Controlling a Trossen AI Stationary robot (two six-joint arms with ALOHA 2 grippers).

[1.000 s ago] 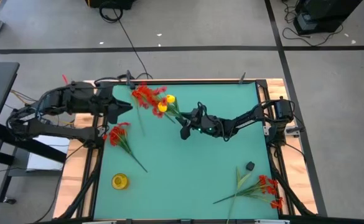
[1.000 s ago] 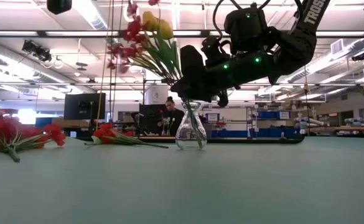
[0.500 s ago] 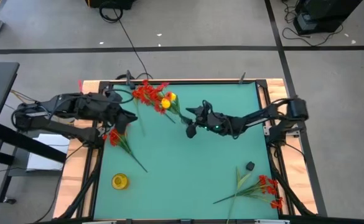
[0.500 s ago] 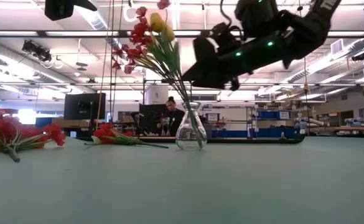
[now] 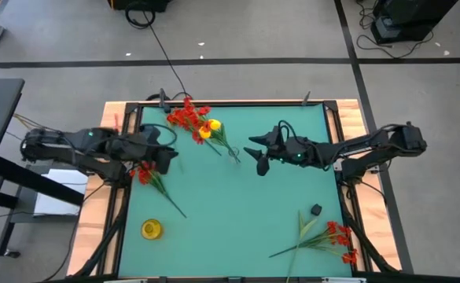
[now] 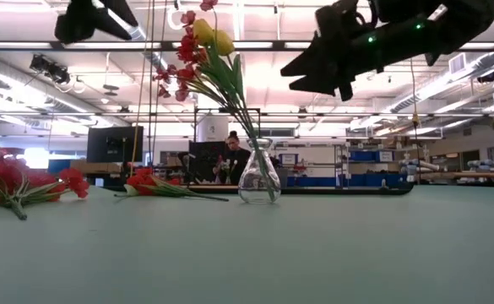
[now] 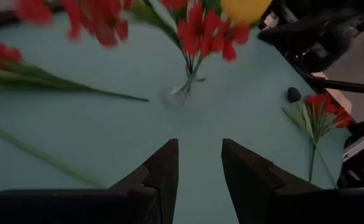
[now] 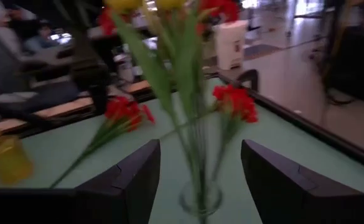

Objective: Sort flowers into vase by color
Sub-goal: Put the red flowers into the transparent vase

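Note:
A clear glass vase [image 5: 235,157] stands mid-table toward the far side and holds red and yellow flowers [image 5: 194,123] that lean to the far left; in the low view the vase [image 6: 258,173] is upright under the blossoms [image 6: 198,52]. One red sprig [image 5: 152,177] lies flat at the table's left. Another red bunch [image 5: 329,236] lies at the near right corner. My right gripper [image 5: 259,156] hangs open just right of the vase, above the table [image 8: 197,180]. My left gripper [image 5: 167,154] hovers open left of the vase [image 7: 199,168].
A small yellow cup [image 5: 152,229] stands near the table's near left corner, and a small dark object [image 5: 316,210] lies at the right. The wooden frame [image 5: 214,103] borders the green mat. A person [image 6: 232,159] sits in the room beyond the table.
My right gripper has drawn back from the vase toward the table's right edge and risen. My left gripper has moved a little toward the near edge and toward the vase. The flowers in the vase have swayed slightly.

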